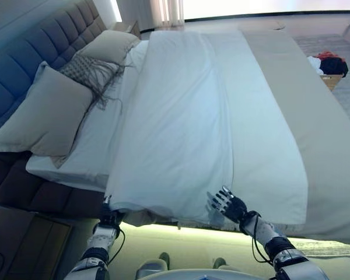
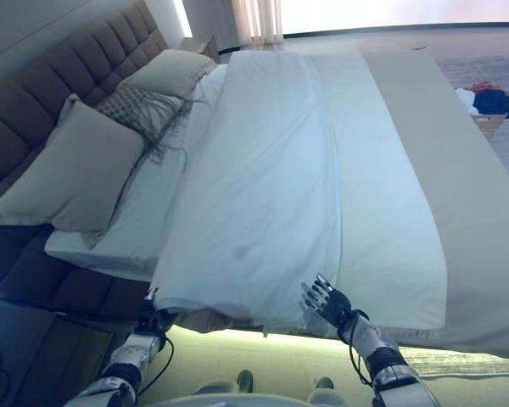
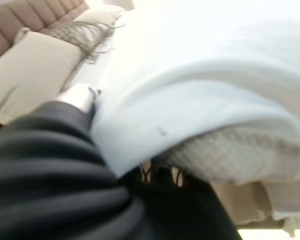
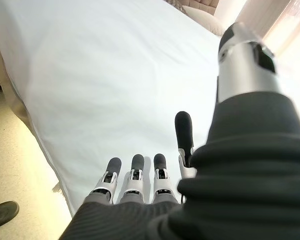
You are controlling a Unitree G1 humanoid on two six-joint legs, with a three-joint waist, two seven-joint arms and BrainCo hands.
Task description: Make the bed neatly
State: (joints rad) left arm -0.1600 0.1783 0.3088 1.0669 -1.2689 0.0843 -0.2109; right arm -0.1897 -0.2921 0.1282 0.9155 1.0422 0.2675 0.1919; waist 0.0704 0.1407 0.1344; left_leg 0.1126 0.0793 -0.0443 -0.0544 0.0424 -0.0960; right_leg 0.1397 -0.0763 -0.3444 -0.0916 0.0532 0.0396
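Note:
A white duvet (image 1: pixel 181 128) lies lengthwise over the bed, on a beige bedspread (image 1: pixel 315 134) that shows along its right side. My left hand (image 1: pixel 109 217) is at the duvet's near left corner, which hangs off the bed's edge. In the left wrist view its thumb (image 3: pixel 77 95) lies against the cloth and its fingers are hidden under the duvet (image 3: pixel 200 90). My right hand (image 1: pixel 228 204) is open, its fingers straight (image 4: pixel 135 172), flat over the duvet's near edge towards the right.
Two beige pillows (image 1: pixel 44 114) (image 1: pixel 108 45) and a fringed cushion (image 1: pixel 90 73) lean on the tufted headboard (image 1: pixel 23 64) at the left. A basket of clothes (image 1: pixel 329 67) stands on the floor far right. A bedside table (image 1: pixel 23 245) is near left.

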